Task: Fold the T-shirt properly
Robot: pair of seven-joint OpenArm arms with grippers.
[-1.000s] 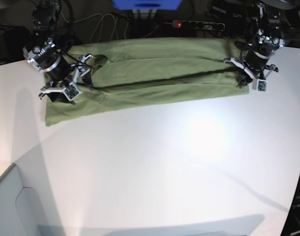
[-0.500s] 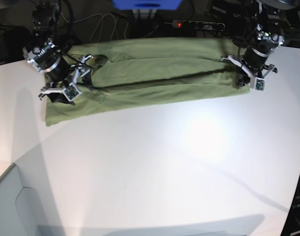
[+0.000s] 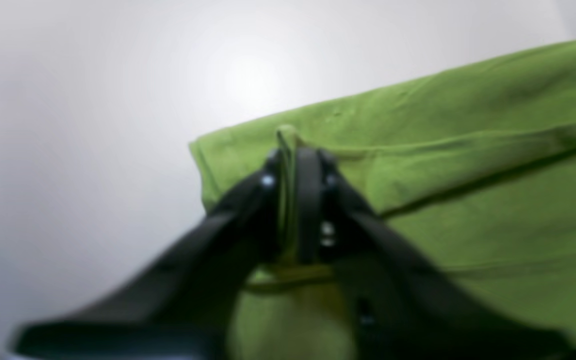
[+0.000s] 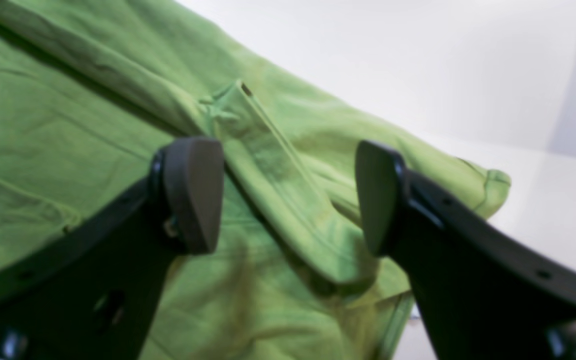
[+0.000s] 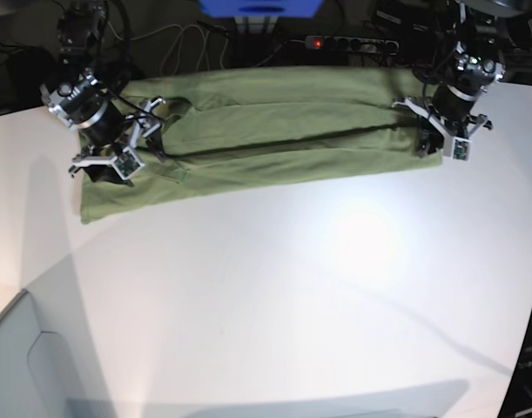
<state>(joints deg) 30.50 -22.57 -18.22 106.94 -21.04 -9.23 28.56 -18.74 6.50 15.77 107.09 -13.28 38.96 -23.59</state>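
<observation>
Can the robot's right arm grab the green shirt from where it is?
Probably yes. The right tool hangs open right over the T-shirt, a raised fold of cloth sits between its fingers, and nothing blocks the way.

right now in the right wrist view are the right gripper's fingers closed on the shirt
No. The right gripper is open: its two fingers stand wide apart over a fold of the T-shirt, pinching nothing.
</observation>
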